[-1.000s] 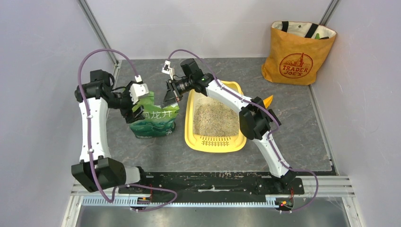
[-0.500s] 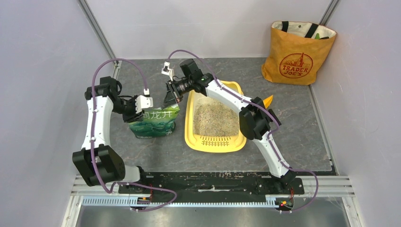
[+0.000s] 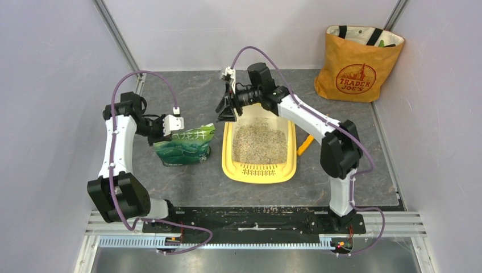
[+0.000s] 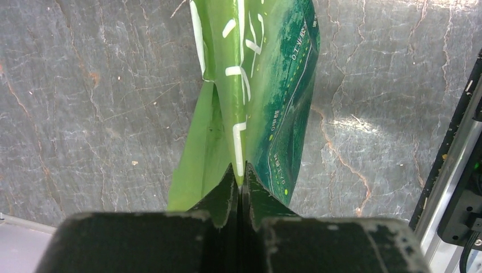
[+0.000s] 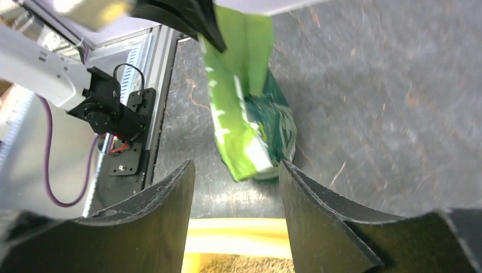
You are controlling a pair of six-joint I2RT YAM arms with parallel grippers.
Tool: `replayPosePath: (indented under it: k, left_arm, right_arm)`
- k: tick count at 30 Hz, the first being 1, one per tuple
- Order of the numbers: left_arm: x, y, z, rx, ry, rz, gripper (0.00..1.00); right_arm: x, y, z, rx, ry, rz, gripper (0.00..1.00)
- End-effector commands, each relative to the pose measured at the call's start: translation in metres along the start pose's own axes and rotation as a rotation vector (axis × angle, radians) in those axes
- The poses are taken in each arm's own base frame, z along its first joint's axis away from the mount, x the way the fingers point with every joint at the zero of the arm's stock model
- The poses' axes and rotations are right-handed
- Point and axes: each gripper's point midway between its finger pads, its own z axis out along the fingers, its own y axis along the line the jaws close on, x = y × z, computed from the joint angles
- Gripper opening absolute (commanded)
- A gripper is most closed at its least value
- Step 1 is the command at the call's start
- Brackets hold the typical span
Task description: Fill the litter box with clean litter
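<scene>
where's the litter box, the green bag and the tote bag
litter box (image 3: 258, 177): top external view, near rim by the grate
green bag (image 3: 185, 149): top external view, middle of printed front
tote bag (image 3: 355, 77): top external view, red logo on its front

Centre frame, the yellow rectangular plastic litter box (image 3: 258, 173) holds grey-beige granular litter (image 3: 260, 143) — crinkly green plastic bag (image 3: 185, 149) at its left, orange tote bag (image 3: 355, 62) upper right.

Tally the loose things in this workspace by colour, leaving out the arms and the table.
Green: 1, the litter bag
Yellow: 1, the litter box
Orange: 2, the tote bag and the scoop
Grey-beige: 1, the litter lying in the box
Total: 5
</scene>
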Motion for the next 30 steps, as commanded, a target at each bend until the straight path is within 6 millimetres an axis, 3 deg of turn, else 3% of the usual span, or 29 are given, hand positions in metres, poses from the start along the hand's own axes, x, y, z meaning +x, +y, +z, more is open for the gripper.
replayPosePath:
  k: [1,3,8,12,14,16,19,20,25,27,30]
  left_arm:
    - [-0.004,0.008,-0.001,-0.016,-0.025,0.039,0.02]
    - [-0.006,0.009,-0.002,-0.021,-0.035,0.041,0.02]
    - [-0.012,0.009,-0.003,-0.03,-0.062,0.054,0.02]
    - [-0.014,0.01,-0.005,-0.042,-0.074,0.058,0.02]
    - [-0.014,0.011,-0.007,-0.054,-0.085,0.053,0.02]
    - [-0.012,0.011,-0.008,-0.059,-0.088,0.054,0.02]
    - [-0.011,0.015,-0.01,-0.095,-0.107,0.05,0.02]
    - [-0.013,0.018,-0.014,-0.121,-0.121,0.053,0.02]
    - [-0.023,0.029,-0.031,-0.202,-0.164,0.1,0.02]
    - [-0.026,0.027,-0.032,-0.209,-0.176,0.123,0.02]
    - [-0.026,0.024,-0.023,-0.208,-0.214,0.121,0.02]
  right_arm:
    - [-0.036,0.054,0.019,-0.081,-0.094,-0.403,0.63]
    - [-0.027,0.058,0.032,-0.083,-0.067,-0.444,0.65]
    - [-0.01,0.047,0.063,-0.083,-0.012,-0.483,0.68]
    - [0.024,0.034,0.078,-0.089,0.076,-0.523,0.67]
    - [0.041,0.028,0.081,-0.086,0.12,-0.519,0.61]
    - [0.048,0.023,0.08,-0.07,0.145,-0.512,0.46]
    - [0.037,0.016,0.079,-0.005,0.142,-0.491,0.06]
    - [0.028,0.011,0.078,0.037,0.137,-0.477,0.0]
    - [-0.017,0.008,0.06,0.097,0.102,-0.415,0.0]
    - [-0.013,0.01,0.054,0.09,0.127,-0.415,0.0]
    - [0.017,0.006,0.056,0.081,0.184,-0.393,0.0]
